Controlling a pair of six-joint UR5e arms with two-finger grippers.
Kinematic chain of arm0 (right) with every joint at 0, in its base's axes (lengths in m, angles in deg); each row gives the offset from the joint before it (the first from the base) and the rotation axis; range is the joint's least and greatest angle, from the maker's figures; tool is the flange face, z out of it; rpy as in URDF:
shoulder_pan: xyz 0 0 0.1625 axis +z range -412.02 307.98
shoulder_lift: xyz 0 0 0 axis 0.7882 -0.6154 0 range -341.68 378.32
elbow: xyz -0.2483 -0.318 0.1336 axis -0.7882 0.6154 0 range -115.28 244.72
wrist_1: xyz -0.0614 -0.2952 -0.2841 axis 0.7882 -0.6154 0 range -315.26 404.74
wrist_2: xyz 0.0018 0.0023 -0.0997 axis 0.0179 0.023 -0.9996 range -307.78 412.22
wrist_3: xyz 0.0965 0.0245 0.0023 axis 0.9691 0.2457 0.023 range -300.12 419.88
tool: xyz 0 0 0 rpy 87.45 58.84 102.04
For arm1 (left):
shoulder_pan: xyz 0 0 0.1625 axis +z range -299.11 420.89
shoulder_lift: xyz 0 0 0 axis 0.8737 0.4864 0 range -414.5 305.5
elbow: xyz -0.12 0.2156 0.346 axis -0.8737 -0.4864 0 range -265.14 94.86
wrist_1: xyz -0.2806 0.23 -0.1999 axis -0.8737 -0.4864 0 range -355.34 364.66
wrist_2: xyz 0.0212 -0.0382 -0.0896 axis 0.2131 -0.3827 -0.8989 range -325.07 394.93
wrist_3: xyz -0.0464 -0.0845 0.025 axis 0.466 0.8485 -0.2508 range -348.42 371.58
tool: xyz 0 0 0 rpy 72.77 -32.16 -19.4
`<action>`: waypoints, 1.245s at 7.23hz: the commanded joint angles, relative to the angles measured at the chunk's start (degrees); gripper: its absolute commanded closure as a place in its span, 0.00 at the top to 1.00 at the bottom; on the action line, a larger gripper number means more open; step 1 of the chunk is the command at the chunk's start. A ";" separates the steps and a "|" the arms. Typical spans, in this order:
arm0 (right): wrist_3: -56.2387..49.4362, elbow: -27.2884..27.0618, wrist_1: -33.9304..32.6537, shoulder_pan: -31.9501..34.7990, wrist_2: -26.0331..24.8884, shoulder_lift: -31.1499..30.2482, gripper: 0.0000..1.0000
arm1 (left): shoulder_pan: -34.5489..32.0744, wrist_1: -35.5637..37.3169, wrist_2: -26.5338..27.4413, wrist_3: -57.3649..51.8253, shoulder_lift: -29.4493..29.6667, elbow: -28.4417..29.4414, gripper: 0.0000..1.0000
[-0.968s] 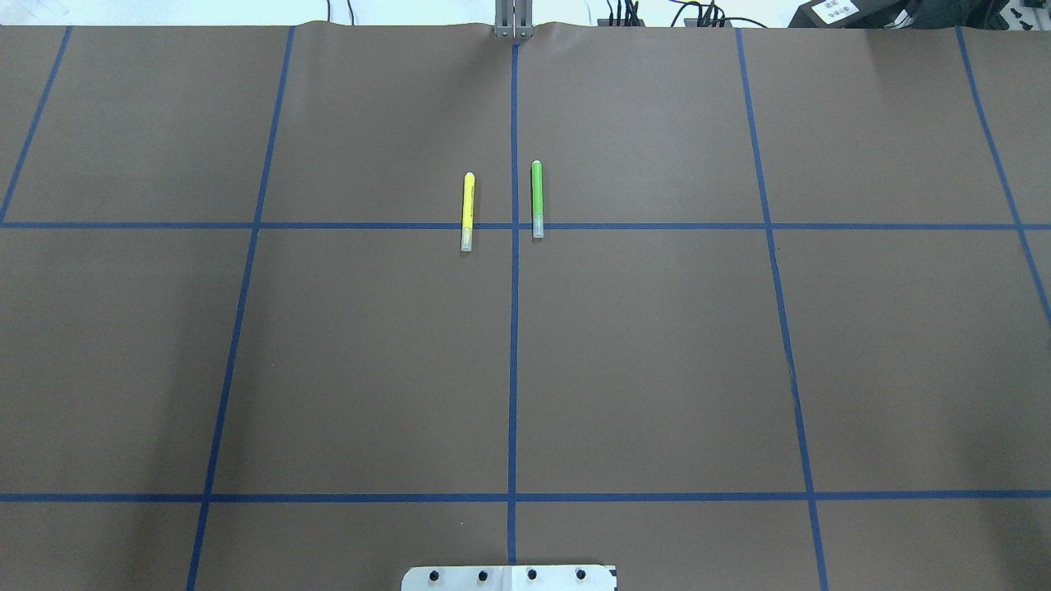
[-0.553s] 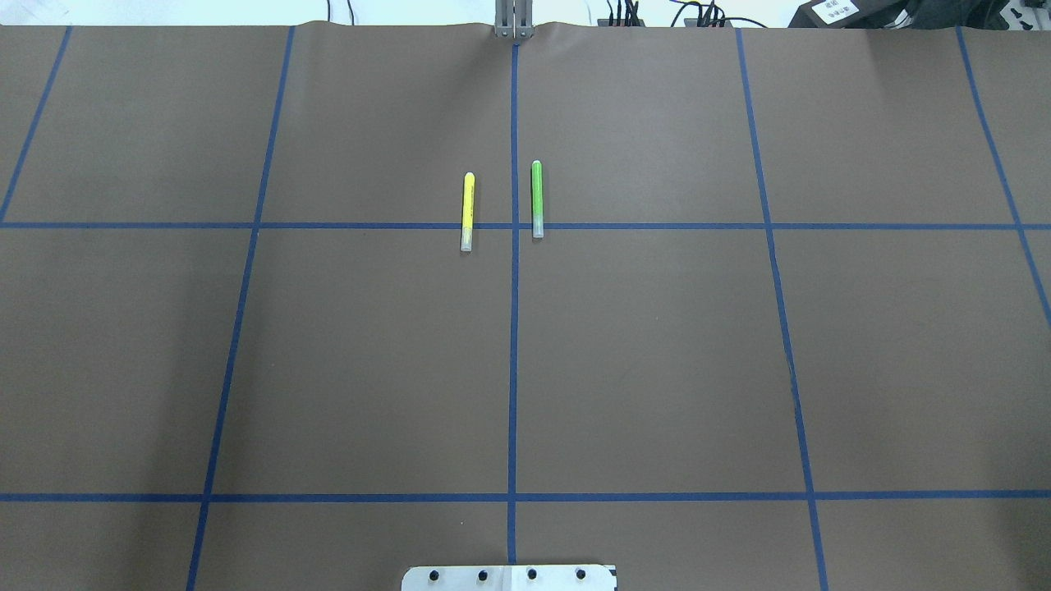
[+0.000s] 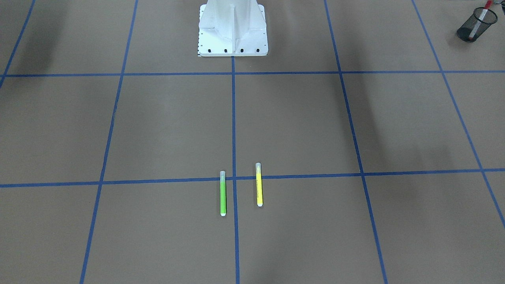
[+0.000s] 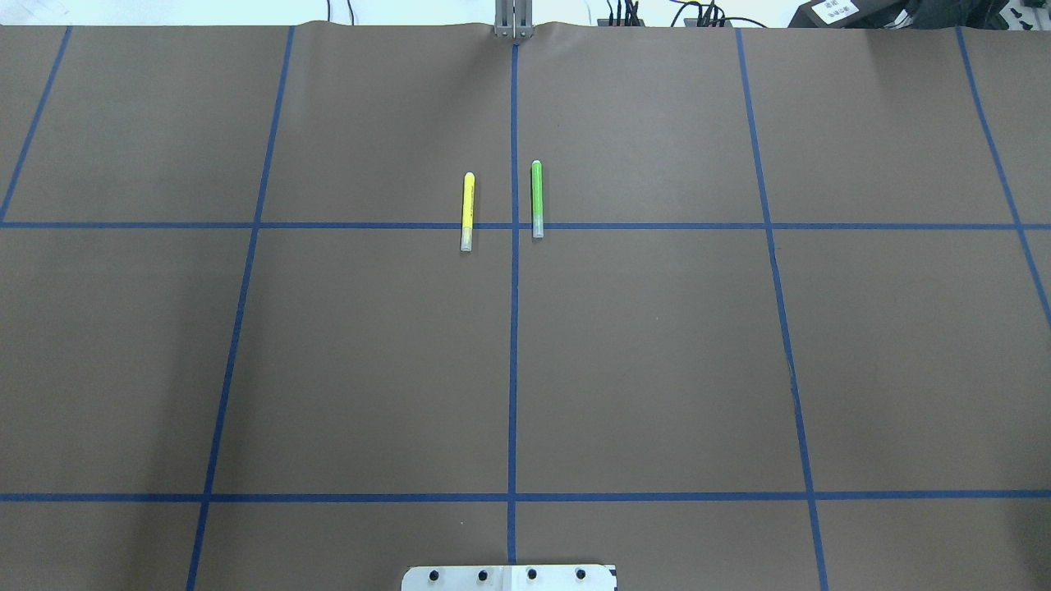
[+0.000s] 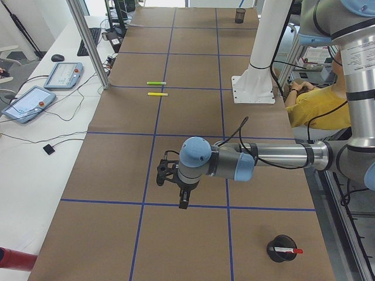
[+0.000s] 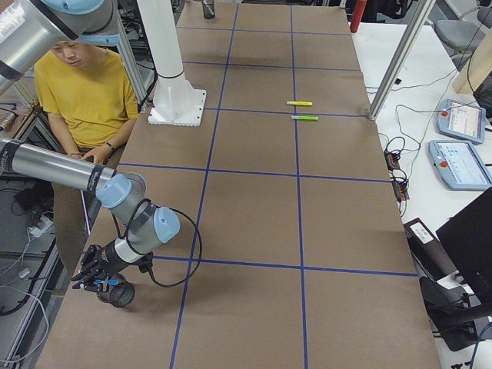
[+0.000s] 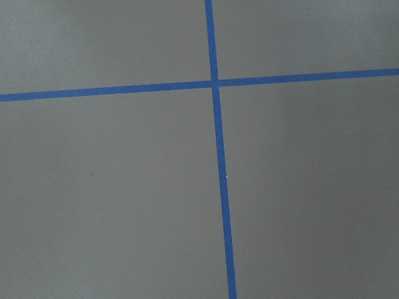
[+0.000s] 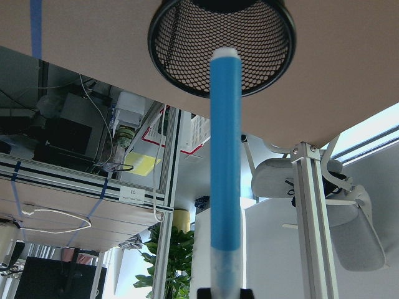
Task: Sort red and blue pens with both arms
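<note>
The blue pen [image 8: 225, 168] hangs in my right gripper [image 8: 224, 291], which is shut on its clear-capped end. Its white end points into the black mesh cup [image 8: 221, 43] just below. In the exterior right view that gripper [image 6: 96, 278] hovers over this cup [image 6: 120, 294] at the table's near corner. The red pen [image 3: 478, 21] stands in another black mesh cup [image 3: 476, 24], which also shows in the exterior left view [image 5: 281, 249]. My left gripper [image 5: 183, 201] hangs over bare table short of that cup; I cannot tell whether it is open or shut.
A yellow marker [image 4: 466, 211] and a green marker [image 4: 537, 199] lie side by side at the table's middle. The white pedestal [image 3: 232, 27] stands at the robot's side. A person in a yellow shirt [image 6: 88, 84] sits behind the table edge.
</note>
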 commanded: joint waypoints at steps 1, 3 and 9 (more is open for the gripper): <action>-0.09 1.35 1.09 0.00 2.06 0.00 0.00 | 0.16 -0.01 0.00 0.00 -0.01 -0.03 1.00; -0.09 1.88 1.09 0.00 2.07 0.00 0.00 | 0.16 -0.01 0.00 0.00 -0.01 -0.03 1.00; -0.09 1.88 1.09 0.00 2.59 0.00 0.99 | 0.16 -0.01 0.00 0.00 -0.01 -0.11 1.00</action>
